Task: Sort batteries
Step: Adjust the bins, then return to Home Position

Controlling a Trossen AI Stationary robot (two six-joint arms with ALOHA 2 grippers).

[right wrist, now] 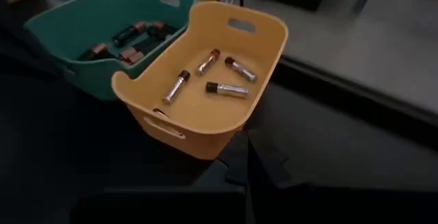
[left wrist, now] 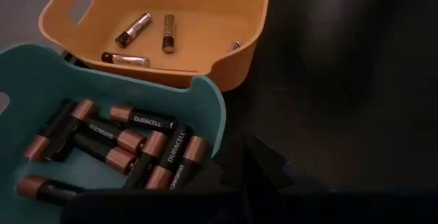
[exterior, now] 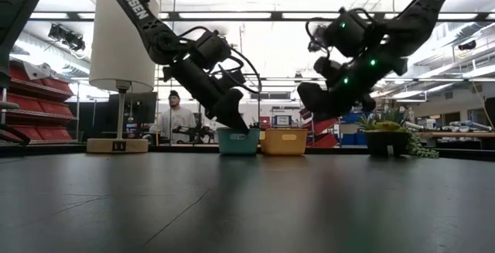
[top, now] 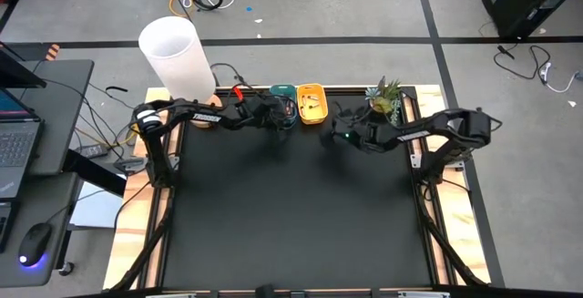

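Note:
The teal bin (left wrist: 205,107) stands at the table's far edge and holds several black batteries (left wrist: 137,142) with copper ends, lying flat. Beside it, to the right, the yellow bin (right wrist: 205,138) holds several slim silver batteries (right wrist: 219,77). My left gripper (left wrist: 256,166) is shut and holds nothing; it hangs just off the teal bin's near right corner (top: 281,116). My right gripper (right wrist: 250,162) is shut too and holds nothing. It hovers above the mat, near and to the right of the yellow bin (top: 335,138).
A lamp with a white shade (top: 178,56) stands at the far left corner and a potted plant (top: 384,99) at the far right. The black mat (top: 291,216) lies bare toward the near edge. A person (exterior: 175,117) stands in the room beyond.

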